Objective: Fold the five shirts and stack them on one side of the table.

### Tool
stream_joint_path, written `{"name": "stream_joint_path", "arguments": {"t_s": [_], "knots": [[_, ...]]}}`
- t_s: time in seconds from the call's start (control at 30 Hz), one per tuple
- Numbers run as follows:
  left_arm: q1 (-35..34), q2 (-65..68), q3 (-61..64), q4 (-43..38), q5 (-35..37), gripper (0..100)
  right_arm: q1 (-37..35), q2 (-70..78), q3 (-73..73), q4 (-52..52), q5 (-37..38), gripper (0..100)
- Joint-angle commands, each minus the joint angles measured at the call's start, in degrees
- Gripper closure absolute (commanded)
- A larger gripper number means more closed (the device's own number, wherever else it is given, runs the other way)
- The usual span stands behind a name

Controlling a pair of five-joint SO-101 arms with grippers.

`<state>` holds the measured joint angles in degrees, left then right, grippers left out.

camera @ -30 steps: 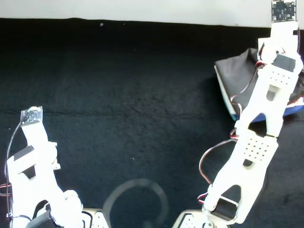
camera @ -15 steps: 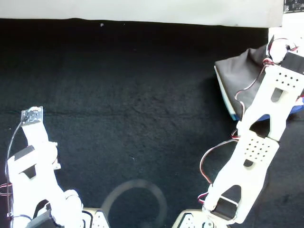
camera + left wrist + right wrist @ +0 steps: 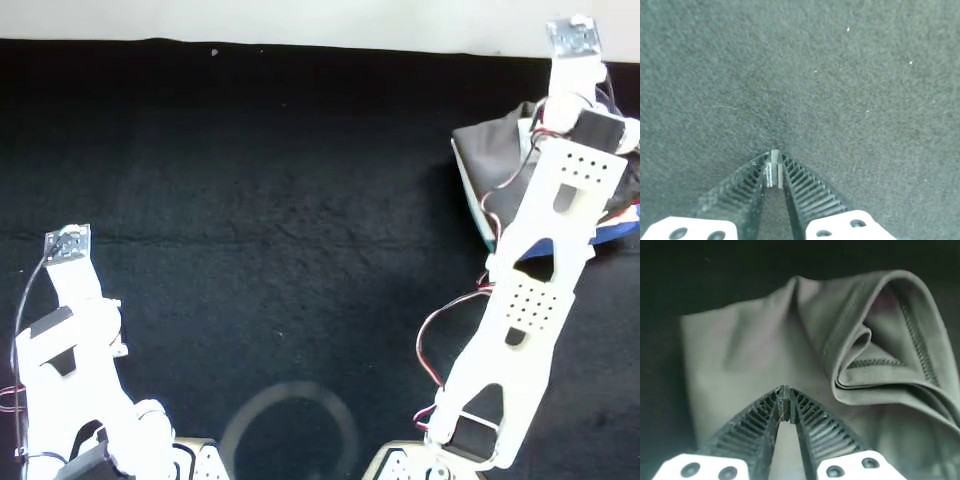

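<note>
Limp, light dark-grey folded fabric shirt (image 3: pixel 755 345), easily rumpled.
Right fingers (image 3: pixel 784 400) closed, empty, over it; left fingers (image 3: pixel 773 167) closed, well apart from it; best pinched at its doubled hem.

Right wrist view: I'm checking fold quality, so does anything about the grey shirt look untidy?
Yes. The folded grey fabric shirt has one stitched hem curled up into loose, bunched layers instead of lying flat; the rest lies fairly flat.
</note>
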<state>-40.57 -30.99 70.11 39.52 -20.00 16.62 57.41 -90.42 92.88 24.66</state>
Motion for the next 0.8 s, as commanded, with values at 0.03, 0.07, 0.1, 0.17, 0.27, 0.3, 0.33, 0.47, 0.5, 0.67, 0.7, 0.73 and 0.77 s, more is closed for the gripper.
{"name": "stream_joint_path", "arguments": {"t_s": [0.03,0.07,0.1,0.17,0.27,0.3,0.33,0.47,0.5,0.67,0.7,0.73,0.77], "knots": [[1.01,-0.84,0.13,-0.97,-0.62,99,2.86,2.33,-0.31,-8.31,-0.18,99.2],[1.01,-0.84,0.13,-0.97,-0.62,99,3.21,2.95,-0.31,-10.51,-0.26,99.2],[1.01,-0.84,0.13,-0.97,-0.62,99,3.56,3.30,-0.31,-12.62,-0.35,99.2],[1.01,-0.84,0.13,-0.97,-0.62,99,4.00,3.91,-0.31,-17.01,-0.35,99.2],[1.01,-0.84,0.13,-0.97,-0.62,99,4.18,4.44,-0.31,-22.99,-0.35,99.2],[1.01,-0.84,0.13,-0.97,-0.62,99,4.09,4.44,-0.31,-24.40,-0.35,99.2],[1.01,-0.84,0.13,-0.97,-0.62,99,3.91,4.44,-0.31,-25.80,-0.35,99.2],[1.01,-0.84,0.13,-0.97,-0.62,99,3.74,4.70,0.31,-32.40,-0.44,99.2],[1.01,-0.84,0.13,-0.97,-0.62,99,3.91,5.05,0.75,-34.95,-0.44,99.2],[1.01,-0.84,0.13,-0.97,-0.62,99,5.67,10.77,2.77,-48.66,-0.35,99.2],[1.01,-0.84,0.13,-0.97,-0.62,99,5.93,11.74,2.77,-50.24,-0.35,99.2],[1.01,-0.84,0.13,-0.97,-0.62,99,6.02,11.91,2.68,-51.12,-0.35,99.2],[1.01,-0.84,0.13,-0.97,-0.62,99,6.11,12.00,2.15,-51.65,-0.35,99.2]]}}
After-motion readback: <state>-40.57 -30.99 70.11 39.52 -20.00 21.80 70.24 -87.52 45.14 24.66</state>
